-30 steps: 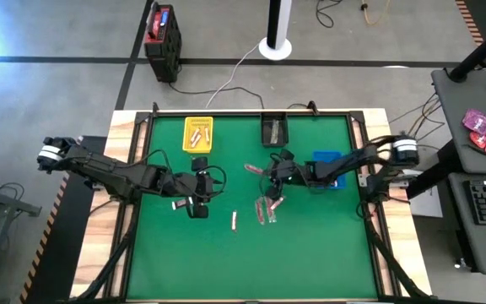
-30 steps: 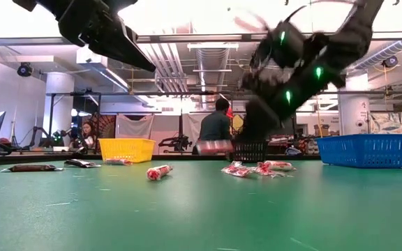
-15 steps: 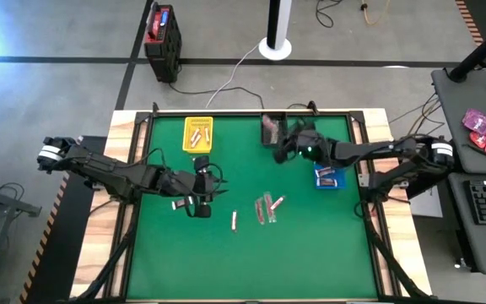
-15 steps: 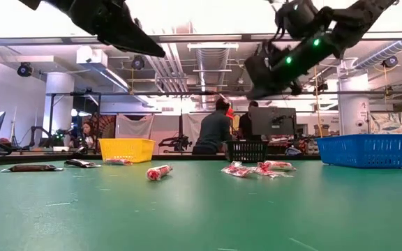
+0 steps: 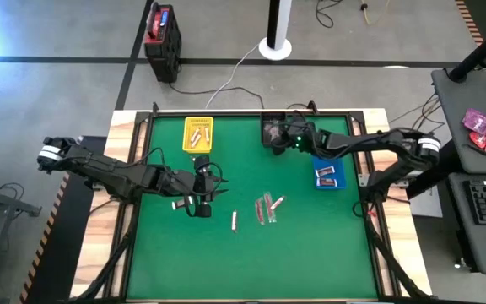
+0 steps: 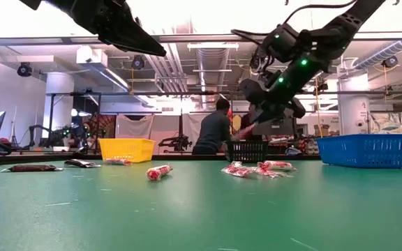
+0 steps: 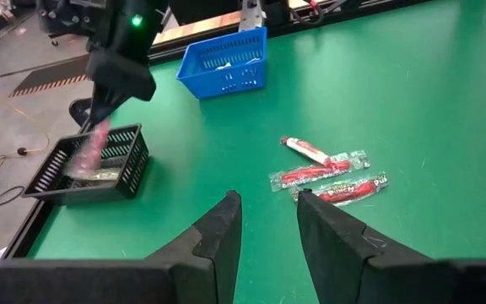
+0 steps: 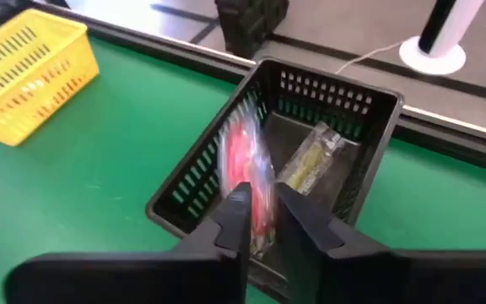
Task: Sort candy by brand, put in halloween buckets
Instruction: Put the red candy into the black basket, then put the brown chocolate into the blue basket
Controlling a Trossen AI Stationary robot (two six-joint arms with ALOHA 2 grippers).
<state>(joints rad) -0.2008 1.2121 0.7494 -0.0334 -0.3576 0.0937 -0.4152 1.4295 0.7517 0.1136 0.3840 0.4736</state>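
Note:
My right gripper [image 5: 277,136] hangs over the black bin [image 5: 272,129] at the table's far edge, just opening to let a pink-red candy [image 8: 247,173] go. A yellowish wrapped candy [image 8: 310,160] lies in that bin. My left gripper [image 7: 268,198] is open and empty above the table's left middle [image 5: 199,201]. Three pink-red candies [image 7: 323,173] lie flat on the green table ahead of it, and one more [image 5: 235,220] nearer the front. The yellow bin [image 5: 197,133] and the blue bin [image 5: 327,174] each hold candies. My right gripper is letting the pink-red candy drop from between its two fingers [image 8: 236,221]. The fingers slant down toward the far edge. The candy reaches out past the fingertips, along the fingers, and is clear of the table over the black bin's open top [image 7: 91,150].
Dark-wrapped candies [image 6: 32,167] lie on the table's left part, one [image 5: 178,205] beside my left gripper. A large black-and-red box [image 5: 162,38] and a white post base [image 5: 275,44] stand on the floor beyond the table. People show in the room behind [image 6: 215,129].
My right gripper has risen from the loose candies at the table's middle and gone toward the far edge, to above the black bin, carrying the pink-red candy with it. Its arm has stretched out, uncovering the blue bin.

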